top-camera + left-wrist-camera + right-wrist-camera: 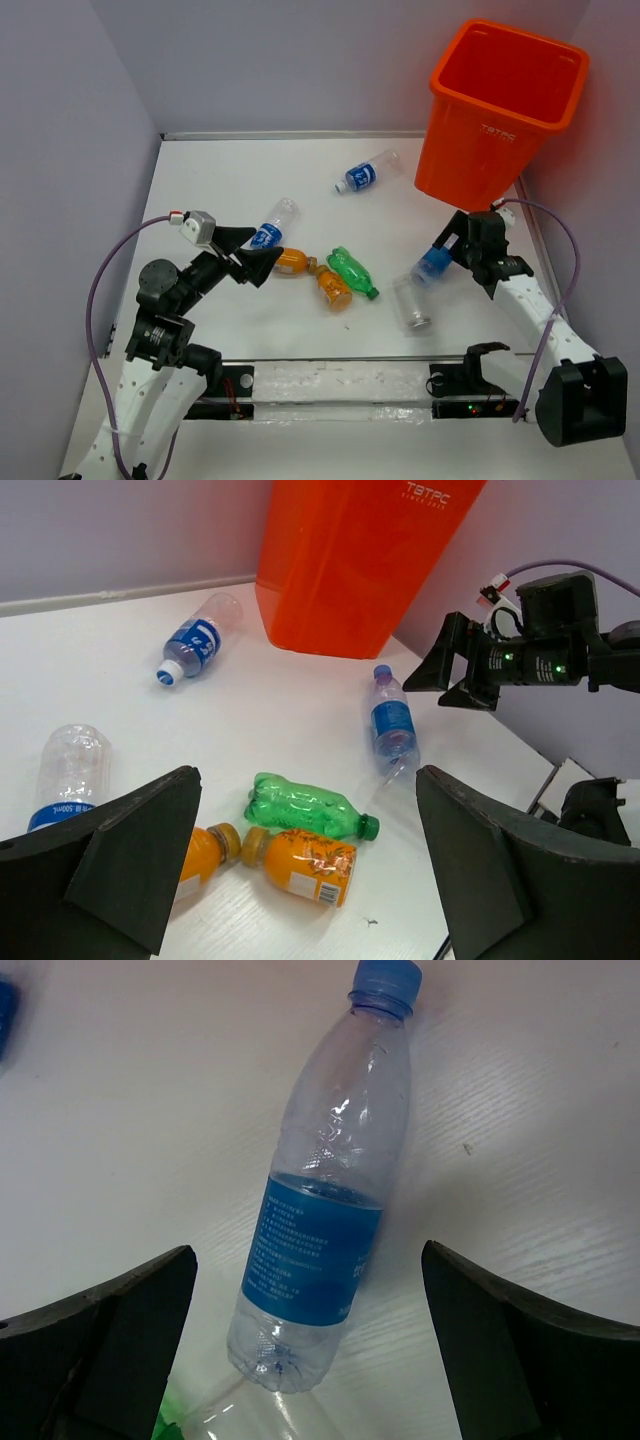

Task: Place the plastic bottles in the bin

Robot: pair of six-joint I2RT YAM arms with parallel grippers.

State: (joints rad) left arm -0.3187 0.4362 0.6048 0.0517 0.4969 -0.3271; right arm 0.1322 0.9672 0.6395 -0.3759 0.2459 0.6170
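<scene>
Bottles clustered centrally, bin far right

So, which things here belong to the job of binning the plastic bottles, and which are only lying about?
Belong to the job: bin; far blue-label bottle; left blue-label bottle; right blue-label bottle; left orange bottle; right orange bottle; green bottle; plain clear bottle.

Not part of it: purple cable; table. Both are rig, not loose items.

The bin is cut off below its rim (left wrist view), one orange bottle half hidden.
</scene>
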